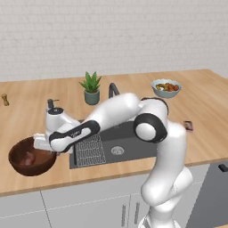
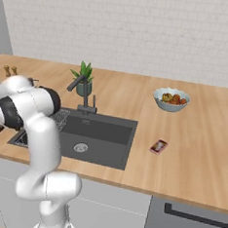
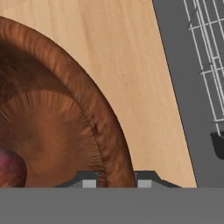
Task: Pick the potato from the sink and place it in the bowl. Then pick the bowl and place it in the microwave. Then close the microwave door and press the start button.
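Bowl [image 1: 32, 156] sits on the desk's front-left edge beside the sink [image 1: 116, 143], potato [image 1: 29, 158] already inside. Hand [image 3: 114, 183] straddles the sink-side rim, fingers [image 3: 89, 183] narrowed onto it; the lift goes straight up.

Dark brown bowl [image 3: 105, 127], reddish potato [image 3: 11, 168], seemingly mottled.

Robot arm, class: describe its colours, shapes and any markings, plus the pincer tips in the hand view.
The arm has glossy white rounded shells, bulbous at the bends, with black joint collars and a black band bearing faint pale lettering near the wrist. The pincer shows two small dark fingertips with pale grey square pads.
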Controlling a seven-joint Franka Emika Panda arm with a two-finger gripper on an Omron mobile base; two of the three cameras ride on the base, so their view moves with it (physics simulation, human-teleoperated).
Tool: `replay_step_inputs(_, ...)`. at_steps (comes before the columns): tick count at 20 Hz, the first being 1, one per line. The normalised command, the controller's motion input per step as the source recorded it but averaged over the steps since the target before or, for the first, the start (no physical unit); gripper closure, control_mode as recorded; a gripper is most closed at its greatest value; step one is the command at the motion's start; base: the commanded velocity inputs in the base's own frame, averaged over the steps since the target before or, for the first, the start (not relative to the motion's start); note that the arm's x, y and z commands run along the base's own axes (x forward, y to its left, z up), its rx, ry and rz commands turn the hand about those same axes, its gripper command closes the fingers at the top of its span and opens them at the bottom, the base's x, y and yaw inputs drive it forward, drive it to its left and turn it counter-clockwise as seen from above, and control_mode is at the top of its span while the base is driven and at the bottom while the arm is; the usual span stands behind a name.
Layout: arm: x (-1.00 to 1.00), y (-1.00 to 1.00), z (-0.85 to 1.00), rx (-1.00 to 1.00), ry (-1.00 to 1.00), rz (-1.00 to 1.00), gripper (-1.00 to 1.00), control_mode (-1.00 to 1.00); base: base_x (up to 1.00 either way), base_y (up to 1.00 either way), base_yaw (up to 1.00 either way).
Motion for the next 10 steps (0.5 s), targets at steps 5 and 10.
replay_step_inputs(5, -0.36, -0.22, 0.36, 0.01, -0.11, -0.16, 1.0, -1.0, 0.0, 0.0, 0.0)
replay_step_inputs(10, -0.39, -0.4, 0.51, 0.05, -0.09, -0.13, 1.0, -1.0, 0.0, 0.0, 0.0)
